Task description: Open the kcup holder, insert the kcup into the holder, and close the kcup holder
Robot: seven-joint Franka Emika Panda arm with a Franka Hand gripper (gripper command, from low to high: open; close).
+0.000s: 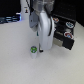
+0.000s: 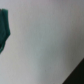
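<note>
Only the exterior view shows the kcup standing on the white table, just beside the gripper, with the kcup holder open near the table's far edge. Whether the gripper is parted is unclear; the wrist view is blurred.

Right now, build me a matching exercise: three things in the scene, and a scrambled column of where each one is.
Things:
1. kcup
2. kcup holder
3. gripper

Places:
A. at the exterior view's right, tray pulled out
B. low over the table, just to the right of the green-topped cup in the exterior view
C. standing on the white table, near its middle

Pairs: 1-C, 2-A, 3-B
</note>
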